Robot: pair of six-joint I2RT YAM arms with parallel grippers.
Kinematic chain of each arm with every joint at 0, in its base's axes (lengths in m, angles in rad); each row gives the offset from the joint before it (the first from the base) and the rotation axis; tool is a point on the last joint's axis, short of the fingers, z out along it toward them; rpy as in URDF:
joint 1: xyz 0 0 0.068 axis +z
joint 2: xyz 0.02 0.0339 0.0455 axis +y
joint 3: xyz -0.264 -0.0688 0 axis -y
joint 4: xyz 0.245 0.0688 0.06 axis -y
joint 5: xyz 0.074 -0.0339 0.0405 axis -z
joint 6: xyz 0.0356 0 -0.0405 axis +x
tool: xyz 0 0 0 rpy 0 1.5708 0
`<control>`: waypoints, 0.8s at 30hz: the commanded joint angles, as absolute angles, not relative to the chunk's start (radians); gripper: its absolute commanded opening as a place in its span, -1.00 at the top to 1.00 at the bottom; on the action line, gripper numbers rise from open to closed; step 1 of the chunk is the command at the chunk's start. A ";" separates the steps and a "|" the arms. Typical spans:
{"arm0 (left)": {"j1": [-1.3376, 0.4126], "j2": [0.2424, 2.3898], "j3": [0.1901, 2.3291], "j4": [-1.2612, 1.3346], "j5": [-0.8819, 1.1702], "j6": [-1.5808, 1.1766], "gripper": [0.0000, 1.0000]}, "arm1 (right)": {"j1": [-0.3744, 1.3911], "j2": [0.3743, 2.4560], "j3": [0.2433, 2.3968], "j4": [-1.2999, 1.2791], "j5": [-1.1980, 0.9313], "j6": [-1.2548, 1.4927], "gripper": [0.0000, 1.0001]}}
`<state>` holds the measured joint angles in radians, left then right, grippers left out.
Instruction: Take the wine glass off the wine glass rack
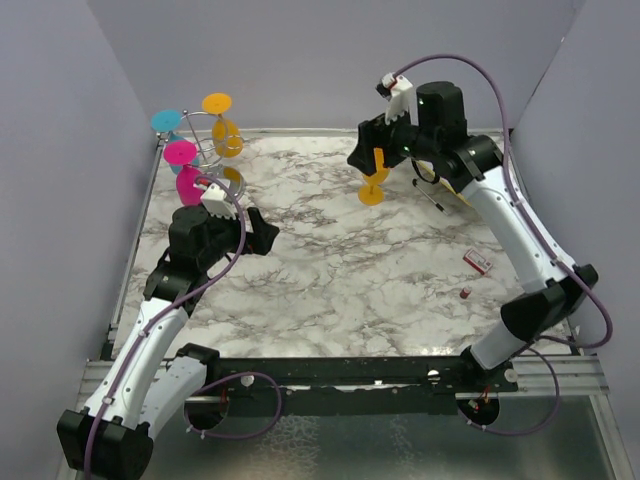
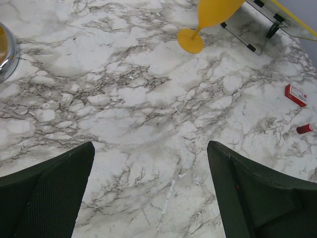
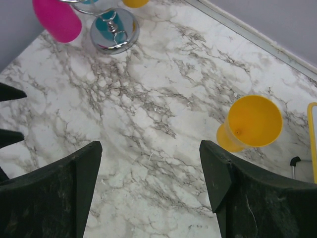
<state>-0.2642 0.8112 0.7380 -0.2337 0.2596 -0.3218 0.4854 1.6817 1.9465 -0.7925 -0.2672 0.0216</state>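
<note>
An orange wine glass stands upright on the marble table, apart from the wine glass rack at the back left. Pink, cyan and orange glasses still hang upside down on the rack. My right gripper hovers just above the standing glass. In the right wrist view it is open and empty, with the glass outside its right finger. My left gripper sits near the rack, open with only bare table between its fingers. The glass also shows far ahead in the left wrist view.
The rack's shiny round base lies at the back left. A clear stand with a yellow edge sits to the right of the orange glass. A small red box and a small red cylinder lie at the right. Grey walls enclose three sides.
</note>
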 commanded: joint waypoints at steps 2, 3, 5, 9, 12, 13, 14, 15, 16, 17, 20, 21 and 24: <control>-0.265 0.790 0.726 -0.204 0.236 -0.309 -0.99 | 0.492 1.423 1.666 -0.441 -0.410 0.051 -0.63; -0.265 0.790 0.726 -0.204 0.235 -0.308 -0.99 | 0.492 1.374 1.598 -0.380 -0.417 0.057 -0.64; -0.266 0.790 0.725 -0.205 0.231 -0.308 -0.99 | 0.491 1.285 1.469 -0.267 -0.442 0.069 -0.67; -0.265 0.784 0.721 -0.204 0.220 -0.311 -0.99 | 0.492 1.139 1.236 -0.086 -0.425 0.121 -0.67; -0.265 0.787 0.721 -0.204 0.212 -0.311 -0.99 | 0.492 1.066 1.129 0.002 -0.403 0.157 -0.70; -0.265 0.788 0.721 -0.205 0.208 -0.311 -0.99 | 0.492 1.055 1.111 0.011 -0.390 0.162 -0.69; -0.265 0.787 0.721 -0.205 0.204 -0.311 -0.99 | 0.492 1.046 1.095 0.018 -0.376 0.170 -0.69; -0.265 0.787 0.721 -0.206 0.201 -0.314 -0.99 | 0.492 1.041 1.081 0.023 -0.367 0.175 -0.70; -0.265 0.789 0.721 -0.208 0.196 -0.318 -0.99 | 0.492 1.038 1.069 0.026 -0.362 0.176 -0.69; -0.265 0.789 0.721 -0.210 0.193 -0.323 -0.99 | 0.492 1.038 1.062 0.025 -0.356 0.175 -0.69; -0.265 0.793 0.731 -0.222 0.184 -0.337 -0.99 | 0.492 1.038 1.057 0.005 -0.338 0.166 -0.70; -0.265 0.795 0.739 -0.230 0.177 -0.341 -0.99 | 0.492 1.032 1.054 0.003 -0.337 0.161 -0.70; -0.265 0.806 0.779 -0.260 0.158 -0.354 -0.99 | 0.492 1.005 1.029 0.016 -0.327 0.162 -0.71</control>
